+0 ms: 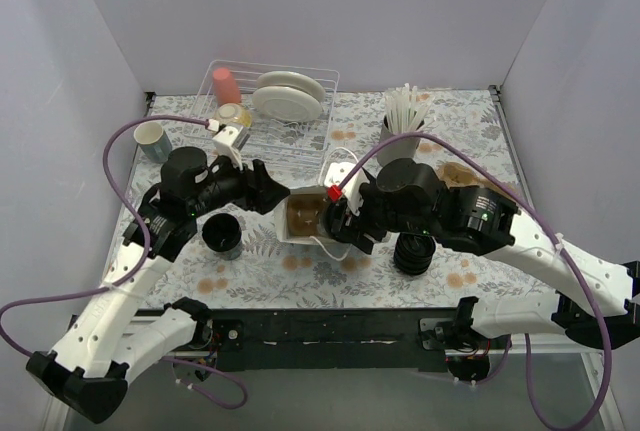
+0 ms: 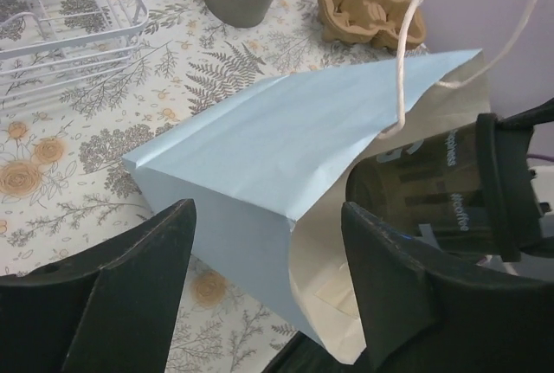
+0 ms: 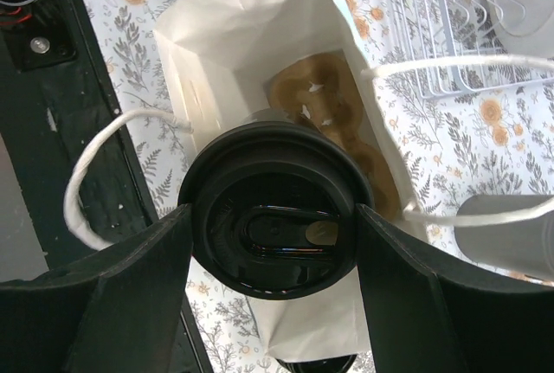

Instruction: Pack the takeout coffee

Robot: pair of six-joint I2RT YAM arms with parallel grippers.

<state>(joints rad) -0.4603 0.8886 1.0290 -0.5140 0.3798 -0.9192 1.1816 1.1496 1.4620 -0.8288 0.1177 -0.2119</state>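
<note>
The takeout coffee (image 3: 275, 209), a black cup with a shiny-rimmed black lid, is gripped between my right gripper's (image 3: 273, 256) fingers, right above the mouth of the open white paper bag (image 3: 216, 35). A brown cardboard carrier (image 3: 333, 118) lies in the bag's bottom. In the top view the right gripper (image 1: 338, 219) hovers over the bag (image 1: 298, 236) at the table's middle. My left gripper (image 2: 268, 295) is open, its fingers (image 2: 112, 304) straddling the bag's (image 2: 286, 139) left side. The cup's side (image 2: 433, 196) shows there, at the bag's mouth.
A lidless black cup (image 1: 222, 235) stands left of the bag and a stack of black lids (image 1: 413, 253) right of it. A second brown carrier (image 1: 455, 173), a cup of straws (image 1: 400, 121), a wire dish rack (image 1: 270, 101) and a mug (image 1: 150, 138) stand farther back.
</note>
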